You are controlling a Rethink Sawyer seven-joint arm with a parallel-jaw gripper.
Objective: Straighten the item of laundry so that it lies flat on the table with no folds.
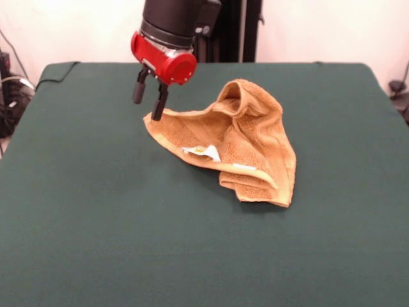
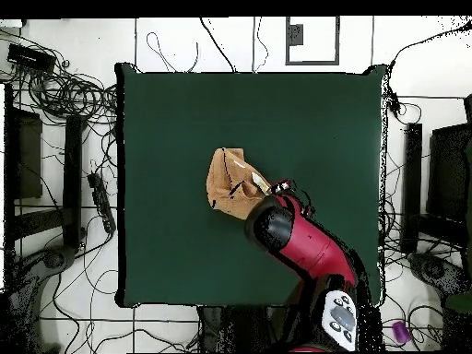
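Note:
The orange-tan towel [image 1: 246, 144] lies crumpled and folded over itself near the middle of the green table [image 1: 96, 224]. One part is humped up at the back and its white label [image 1: 203, 151] faces up near the front edge. My gripper [image 1: 147, 110] hangs over the towel's left corner. Its two black fingers [image 1: 159, 101] are apart, and one tip hovers above that corner. In the overhead view the towel [image 2: 229, 182] is a bunched shape on the table [image 2: 184, 120]. The red arm [image 2: 309, 249] covers the towel's right end and hides the gripper.
Cables and equipment [image 2: 64, 120] lie on the floor around the table in the overhead view. The robot's black pedestal [image 1: 233, 29] stands behind the table's far edge. Cables [image 1: 11, 89] sit off the table's left side.

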